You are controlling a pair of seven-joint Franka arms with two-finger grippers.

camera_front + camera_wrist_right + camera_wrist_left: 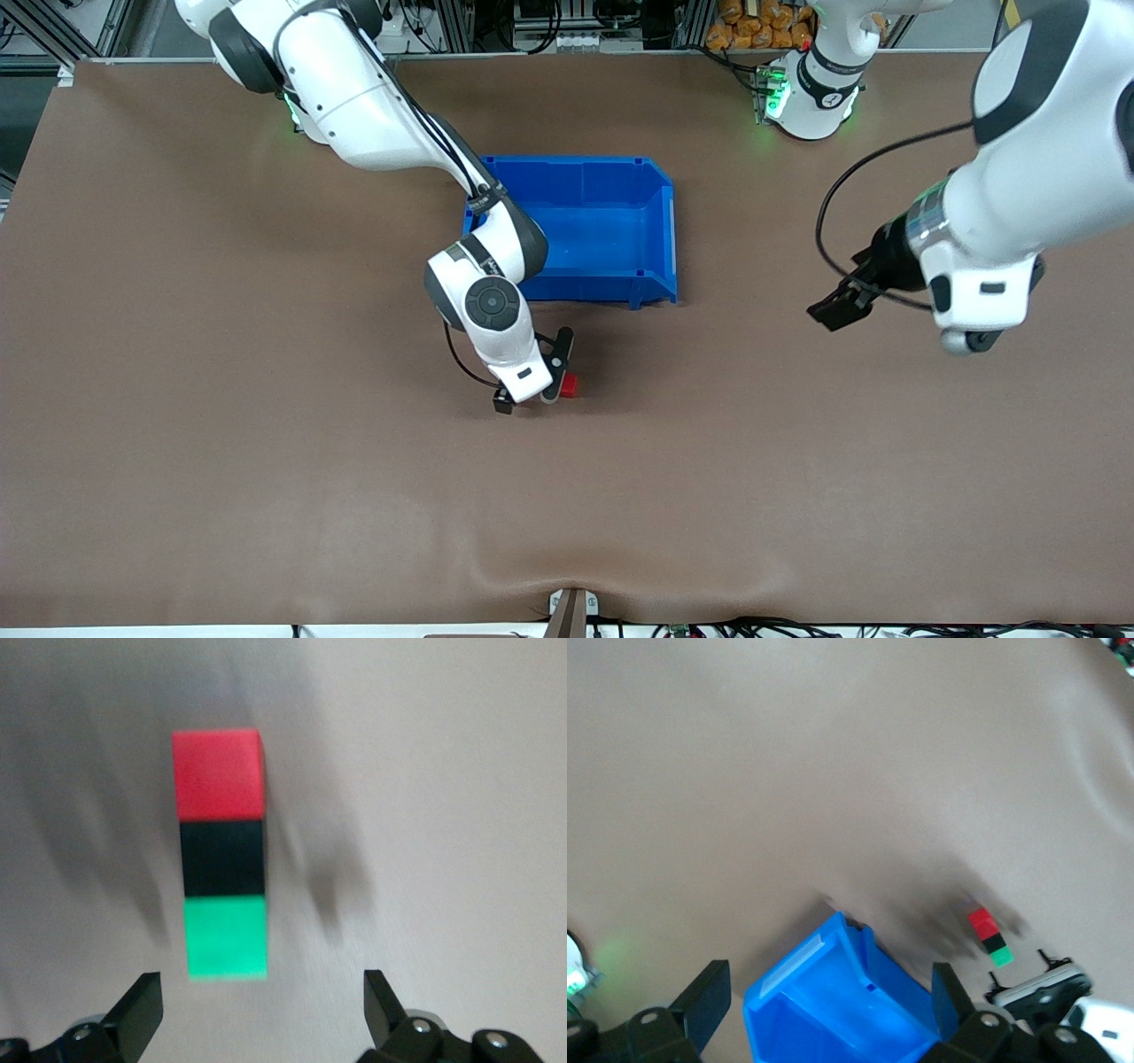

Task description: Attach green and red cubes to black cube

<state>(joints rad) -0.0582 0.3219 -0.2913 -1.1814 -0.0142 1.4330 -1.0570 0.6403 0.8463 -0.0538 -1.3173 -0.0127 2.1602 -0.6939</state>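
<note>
Brown matting covers the whole table (221,461), smooth apart from a shallow ripple along the edge nearest the front camera, where a small bracket (571,610) is clamped to the rim. Along the robots' edge stand aluminium framing, loose cables and a pile of orange packets (762,22). A blue bin (611,186) sits near the middle of the table with nothing visible inside it, its lower open end turned toward the left arm. Nearer to that camera than the bin, the three cubes lie on the mat joined in one straight row: red cube (219,773), black cube (222,858) in the middle touching both, and green cube (227,937) at the other end. From the front only the red cube shows; the right arm's wrist covers the other two. The right gripper (261,1005) hangs just over the row with its fingers (137,1010) spread apart, holding nothing; the green end lies closest to its fingertips, none of them touching a cube. The left gripper (831,997) is up in the air over bare mat toward the left arm's end of the table, moving, its fingers (709,997) likewise wide apart and empty; its wrist camera looks past the bin's corner to the cube row.
</note>
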